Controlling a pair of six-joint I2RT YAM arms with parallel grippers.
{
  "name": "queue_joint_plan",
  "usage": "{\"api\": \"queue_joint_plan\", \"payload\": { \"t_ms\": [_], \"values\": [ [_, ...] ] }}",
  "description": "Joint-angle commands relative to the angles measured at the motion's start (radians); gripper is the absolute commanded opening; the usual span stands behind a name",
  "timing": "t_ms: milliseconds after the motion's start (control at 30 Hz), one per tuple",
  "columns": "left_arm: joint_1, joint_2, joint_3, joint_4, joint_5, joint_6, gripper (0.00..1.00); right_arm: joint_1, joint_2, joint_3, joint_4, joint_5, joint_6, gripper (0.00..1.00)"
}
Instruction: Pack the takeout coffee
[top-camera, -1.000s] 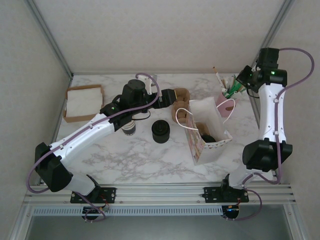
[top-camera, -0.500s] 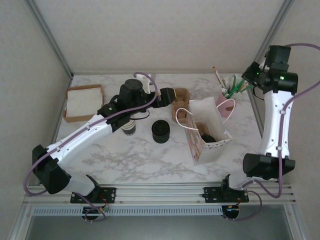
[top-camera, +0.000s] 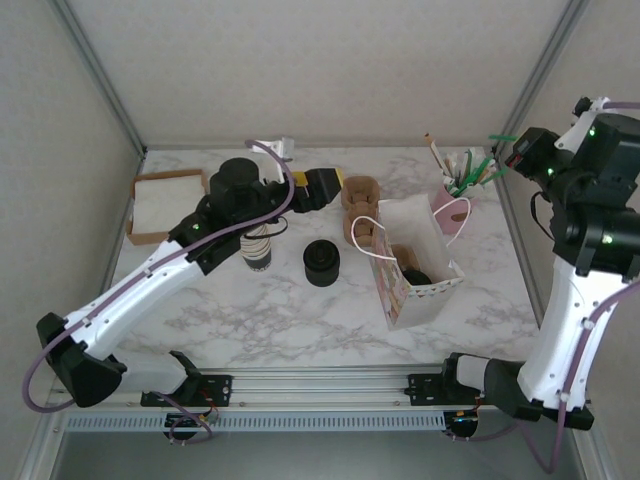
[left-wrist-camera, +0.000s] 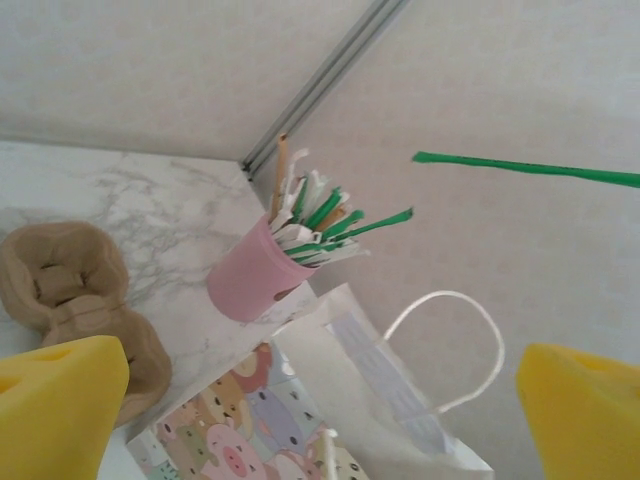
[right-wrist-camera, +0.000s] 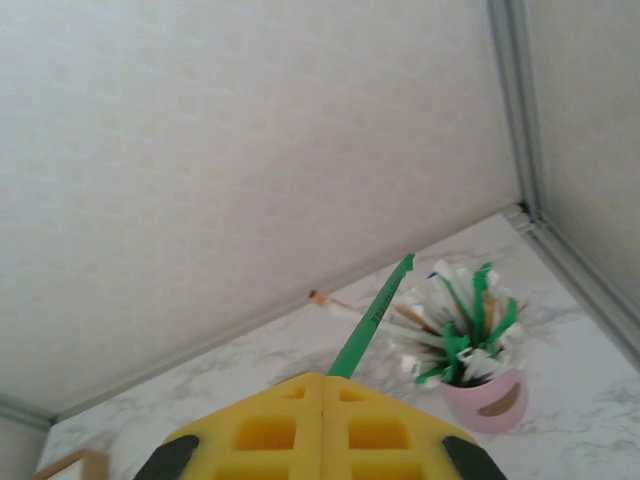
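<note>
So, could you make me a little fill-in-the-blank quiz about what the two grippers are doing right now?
The right gripper is shut on a thin ____ stick. More such sticks stand in a ____ cup. The left gripper holds nothing; it is wide ____.

Missing words: green, pink, open.

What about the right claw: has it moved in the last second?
Yes. The right gripper, shut on a green stick, has drawn away from the pink cup, rightward in the top view.
</note>
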Motion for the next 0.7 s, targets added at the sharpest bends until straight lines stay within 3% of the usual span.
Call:
{"api": "queue_joint_plan", "payload": {
  "t_ms": [0, 333, 667],
  "values": [
    [-0.033, -0.055, -0.008, 0.049, 0.026, 0.039, 1.0, 0.002, -0.043, 0.006, -0.028, -0.144, 0.03, 0.02],
    [-0.115, -0.079, -0.018, 0.033, 0.002, 0.061, 1.0, 0.003, -0.139, -0.013, -0.058, -0.46, 0.083, 0.02],
    [-0.128, -0.106, -0.054, -0.001, -0.045, 0.068, 0.99, 0.003, -0.219, -0.061, -0.177, -0.619, 0.06, 0.03]
  ]
}}
